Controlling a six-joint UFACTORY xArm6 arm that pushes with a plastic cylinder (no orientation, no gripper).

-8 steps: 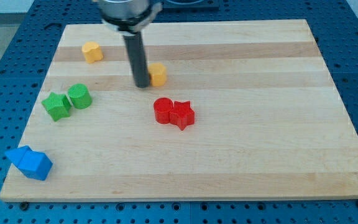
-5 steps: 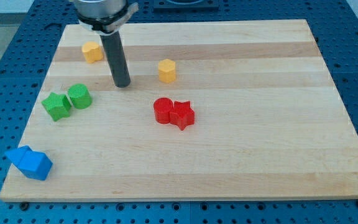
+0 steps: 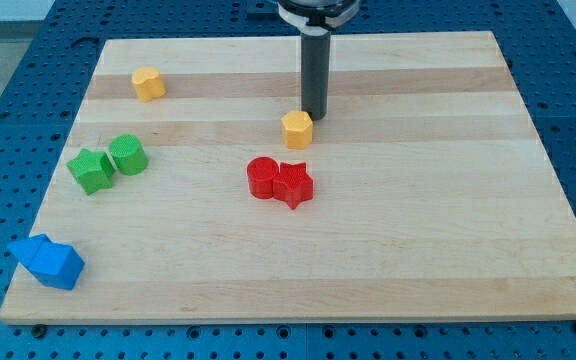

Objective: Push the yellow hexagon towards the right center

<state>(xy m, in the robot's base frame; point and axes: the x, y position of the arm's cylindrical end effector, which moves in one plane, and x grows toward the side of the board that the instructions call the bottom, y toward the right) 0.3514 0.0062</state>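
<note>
My tip (image 3: 314, 116) touches yellow hexagon (image 3: 296, 129); no writing visible

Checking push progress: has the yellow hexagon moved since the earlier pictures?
Yes. The yellow hexagon has shifted toward the view's right and bottom, closer to the red star. My tip sits just above-right of it.

My tip (image 3: 314, 116) now top-right of the rightward-shifted yellow hexagon (image 3: 296, 129).
</note>
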